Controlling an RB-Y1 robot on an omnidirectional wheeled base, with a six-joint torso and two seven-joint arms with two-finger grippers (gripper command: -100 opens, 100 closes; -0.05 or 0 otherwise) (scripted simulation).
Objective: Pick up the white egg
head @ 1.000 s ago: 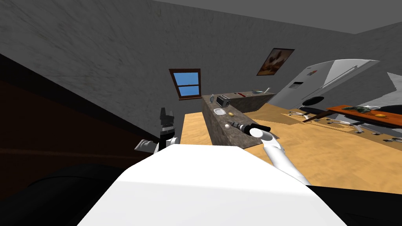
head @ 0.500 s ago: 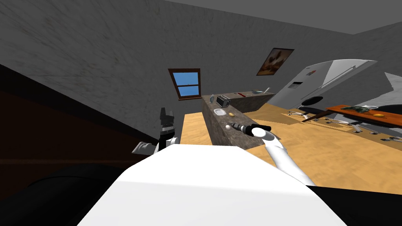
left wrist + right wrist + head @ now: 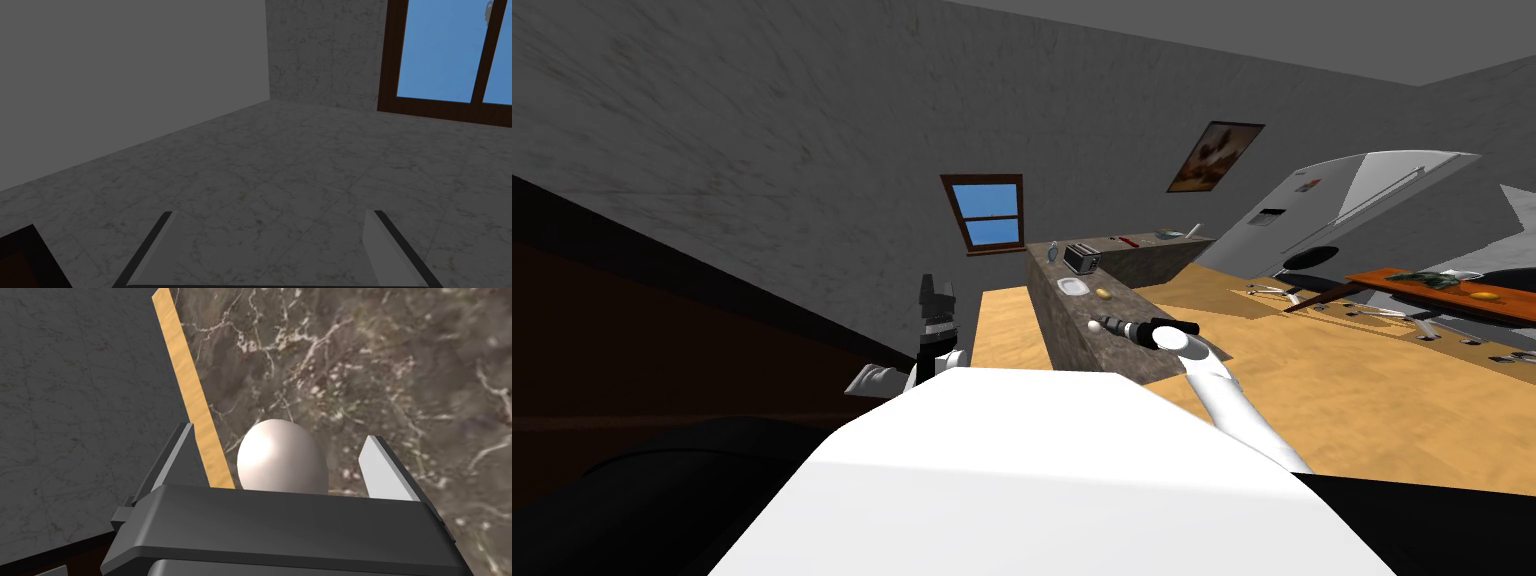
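While right jaws stand spread, egg lies between | on counter

Head camera looks down across the counter — right wrist close over its egg.

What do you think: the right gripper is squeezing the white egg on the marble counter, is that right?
Not squeezing. The right wrist view shows the right gripper open, its fingers apart on both sides of the white egg on the marble counter.

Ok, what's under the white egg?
The egg sits on the brown marbled counter, inside the open right hand. Its underside is hidden by the hand's dark body.
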